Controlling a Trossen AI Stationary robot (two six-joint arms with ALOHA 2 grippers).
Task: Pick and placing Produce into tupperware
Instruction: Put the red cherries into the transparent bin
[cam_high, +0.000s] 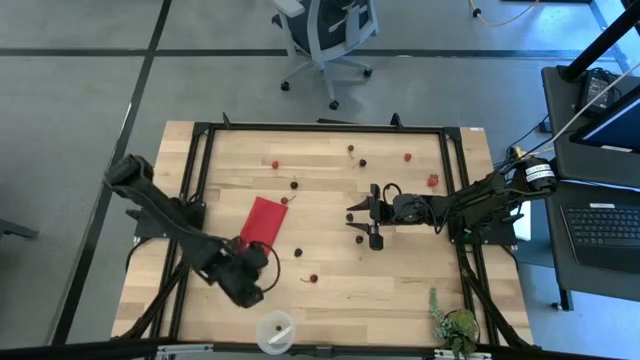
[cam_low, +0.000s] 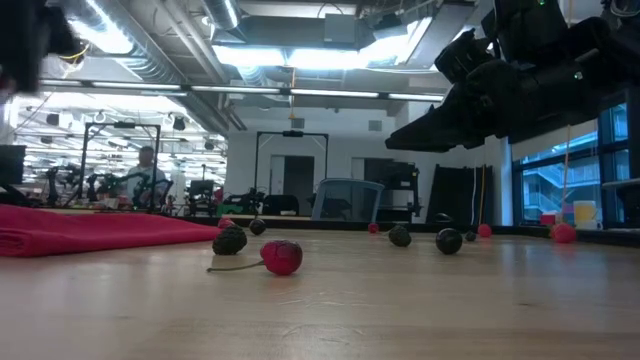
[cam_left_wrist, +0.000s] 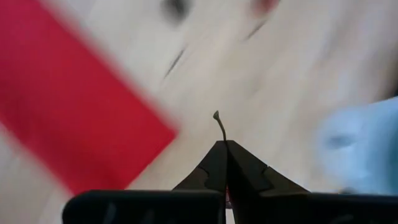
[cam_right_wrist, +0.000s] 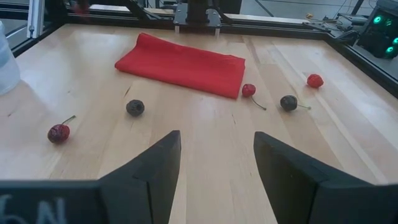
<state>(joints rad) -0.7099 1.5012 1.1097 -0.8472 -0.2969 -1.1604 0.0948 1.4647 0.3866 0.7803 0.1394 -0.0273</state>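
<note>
My left gripper (cam_high: 252, 285) is over the table's near left part, between the magenta cloth (cam_high: 263, 220) and the clear round tupperware (cam_high: 275, 332) at the near edge. In the left wrist view it (cam_left_wrist: 224, 144) is shut on a cherry. My right gripper (cam_high: 362, 225) is open near the table's middle, touching nothing. In the right wrist view it (cam_right_wrist: 216, 162) points toward the cloth (cam_right_wrist: 186, 65). Loose on the wood beyond it are a red cherry (cam_right_wrist: 59, 133), a dark one (cam_right_wrist: 135, 107) and others (cam_right_wrist: 288, 102). More cherries (cam_high: 313, 279) are scattered about the table. My left gripper pinches a cherry between its two shut fingers. The thin stem (cam_left_wrist: 219, 123) sticks out past the fingertips. The fingers hide nearly all of the fruit; only a sliver of red (cam_left_wrist: 229, 198) shows between them. The cherry touches nothing on the table.
A small green plant (cam_high: 455, 325) stands at the near right corner. Berries lie along the far part of the table (cam_high: 407, 156). In the low view a red cherry with a stem (cam_low: 282, 257) and dark ones (cam_low: 229, 240) lie on the wood. An office chair (cam_high: 325, 35) stands beyond the far edge.
</note>
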